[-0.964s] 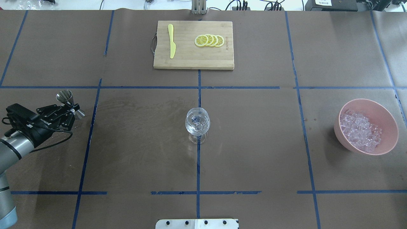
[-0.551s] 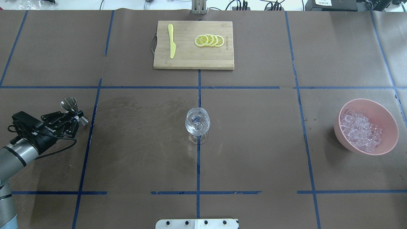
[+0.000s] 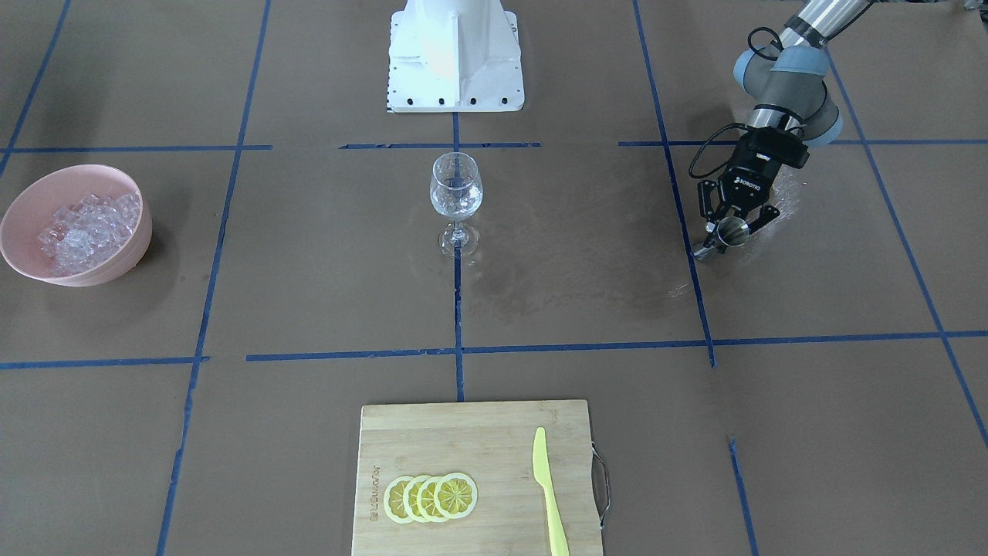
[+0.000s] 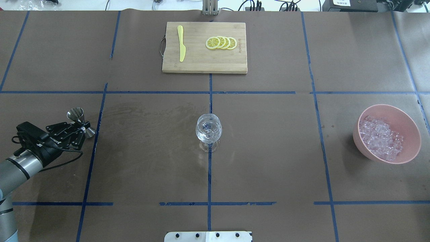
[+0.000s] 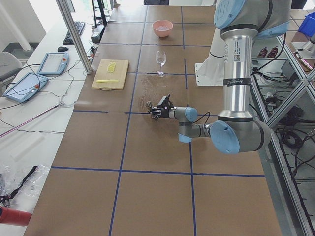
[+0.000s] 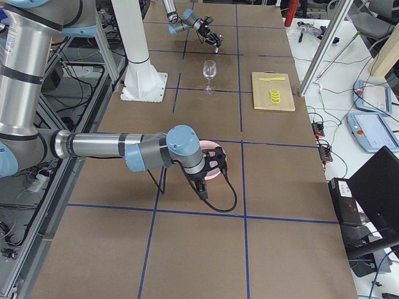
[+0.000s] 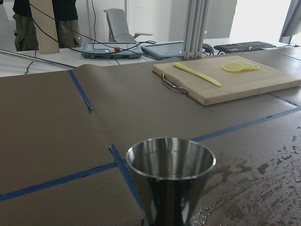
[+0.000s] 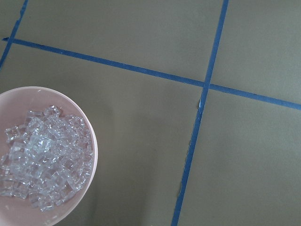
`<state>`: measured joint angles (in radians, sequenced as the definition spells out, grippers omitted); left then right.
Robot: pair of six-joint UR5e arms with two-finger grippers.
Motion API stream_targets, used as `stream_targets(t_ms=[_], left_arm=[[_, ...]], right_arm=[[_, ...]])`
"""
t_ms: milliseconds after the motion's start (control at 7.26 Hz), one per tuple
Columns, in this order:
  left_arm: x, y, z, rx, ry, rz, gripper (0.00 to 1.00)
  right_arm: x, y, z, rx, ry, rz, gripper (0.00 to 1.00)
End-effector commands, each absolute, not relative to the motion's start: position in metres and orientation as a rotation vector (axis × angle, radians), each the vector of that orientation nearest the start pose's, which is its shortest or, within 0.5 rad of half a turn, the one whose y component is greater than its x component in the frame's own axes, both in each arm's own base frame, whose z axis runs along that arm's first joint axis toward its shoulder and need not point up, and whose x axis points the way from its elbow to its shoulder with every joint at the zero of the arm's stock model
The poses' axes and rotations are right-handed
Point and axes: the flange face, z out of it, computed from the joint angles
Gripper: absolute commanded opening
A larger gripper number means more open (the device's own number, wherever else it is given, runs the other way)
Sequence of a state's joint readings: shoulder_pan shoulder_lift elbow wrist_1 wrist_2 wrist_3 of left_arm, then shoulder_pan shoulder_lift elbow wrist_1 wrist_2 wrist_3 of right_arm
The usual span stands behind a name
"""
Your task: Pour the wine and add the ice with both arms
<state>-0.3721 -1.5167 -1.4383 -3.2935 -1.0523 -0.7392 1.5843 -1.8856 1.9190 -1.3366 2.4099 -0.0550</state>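
Observation:
My left gripper [image 4: 82, 125] is shut on the waist of a small steel jigger [image 4: 76, 114], low over the table at the left. It also shows in the front-facing view [image 3: 729, 229]. In the left wrist view the jigger's cup [image 7: 170, 162] looks empty. The clear stemmed wine glass [image 4: 208, 129] stands upright at the table's middle, far to the right of the jigger. The ice [image 4: 381, 137] fills a pink bowl [image 4: 411, 148] at the right. My right gripper [image 6: 206, 173] hangs beside that bowl; I cannot tell whether it is open or shut. The right wrist view looks down on the ice [image 8: 42, 169].
A wooden cutting board [image 4: 205, 64] at the far middle carries a yellow knife [image 4: 181, 43] and several lemon slices [image 4: 221, 43]. A wet stain [image 4: 151, 114] spreads on the brown paper between the jigger and the glass. Blue tape lines cross the table.
My left gripper has moved with the jigger a little to the right and toward the robot's side of the table. The glass and the bowl have not moved.

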Motion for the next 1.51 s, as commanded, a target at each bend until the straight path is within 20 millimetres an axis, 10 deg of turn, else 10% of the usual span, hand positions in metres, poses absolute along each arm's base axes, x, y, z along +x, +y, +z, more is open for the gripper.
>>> stream_targets(t_ms=[0,1377], left_arm=[[0.3555,-0.3344,0.5647,1.175,0.991,-0.031,0.15],[0.3581,-0.3315,0.5697,1.170,0.985,-0.025,0.36]], right_arm=[[0.0643,-0.3728,0.5917,0.280,-0.825,-0.151,1.00],[0.0649,-0.3733,0.5911,0.281,-0.825,-0.148,1.00]])
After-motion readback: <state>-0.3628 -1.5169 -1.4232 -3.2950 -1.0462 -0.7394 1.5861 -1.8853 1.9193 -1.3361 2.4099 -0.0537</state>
